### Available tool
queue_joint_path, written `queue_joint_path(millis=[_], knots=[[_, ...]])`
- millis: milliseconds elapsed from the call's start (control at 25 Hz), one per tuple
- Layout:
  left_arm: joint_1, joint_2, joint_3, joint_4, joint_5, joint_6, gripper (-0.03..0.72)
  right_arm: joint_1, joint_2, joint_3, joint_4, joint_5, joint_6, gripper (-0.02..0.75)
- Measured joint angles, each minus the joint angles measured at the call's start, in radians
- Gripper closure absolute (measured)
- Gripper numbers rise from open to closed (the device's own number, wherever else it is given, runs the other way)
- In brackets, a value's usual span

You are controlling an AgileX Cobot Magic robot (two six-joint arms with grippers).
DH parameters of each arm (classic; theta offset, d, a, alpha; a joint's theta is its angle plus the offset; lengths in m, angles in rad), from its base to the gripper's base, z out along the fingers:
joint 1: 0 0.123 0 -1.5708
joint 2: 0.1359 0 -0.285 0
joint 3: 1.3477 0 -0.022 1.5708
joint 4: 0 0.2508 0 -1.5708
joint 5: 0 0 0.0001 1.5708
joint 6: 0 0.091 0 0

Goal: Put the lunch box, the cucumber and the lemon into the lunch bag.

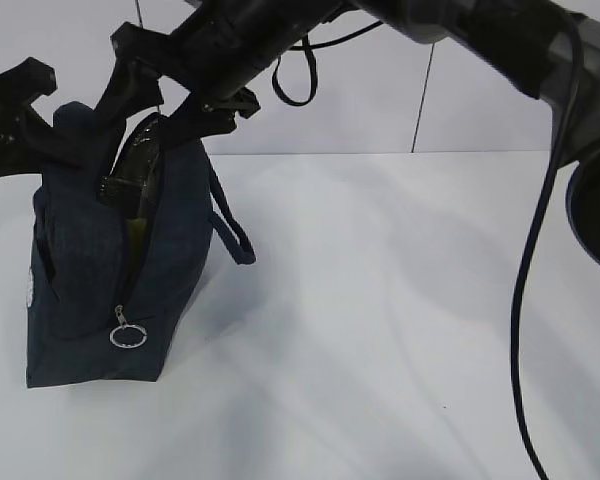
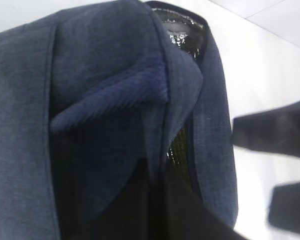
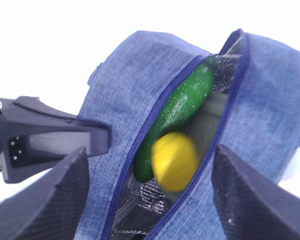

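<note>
Lemon (image 3: 174,161) and cucumber (image 3: 182,112) inside lunch bag (image 1: 100,270) at desk's (image 1: 400,330) left edge; right jaws released above, left jaws shut on bag's fabric

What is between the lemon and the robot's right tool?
Nothing. In the right wrist view the right tool is open above the lunch bag, and the lemon sits inside beside the cucumber, with only air between.

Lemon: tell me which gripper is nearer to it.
Right. The right gripper hangs open directly above the lemon, its fingers straddling the bag opening. The left gripper grips the bag's left wall, with fabric between it and the lemon.
</note>
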Motion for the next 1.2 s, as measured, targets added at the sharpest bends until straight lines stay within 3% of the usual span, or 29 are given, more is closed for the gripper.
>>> queue_joint_path(millis=[440,680,840,1000,1200], knots=[[0.0,0.0,0.0,0.0,0.01,0.0,0.695,-0.047,0.0,-0.043,-0.001,0.002,0.0,0.161],[0.0,0.0,0.0,0.0,0.013,0.001,0.695,-0.048,0.0,-0.043,-0.182,0.006,0.031,0.164],[0.0,0.0,0.0,0.0,0.013,0.001,0.695,-0.062,0.0,-0.043,-0.233,0.008,0.042,0.214],[0.0,0.0,0.0,0.0,0.013,0.001,0.695,-0.077,0.019,-0.043,-0.223,0.008,0.044,0.276],[0.0,0.0,0.0,0.0,0.013,0.001,0.695,-0.092,0.077,-0.043,-0.119,0.008,0.038,0.297]])
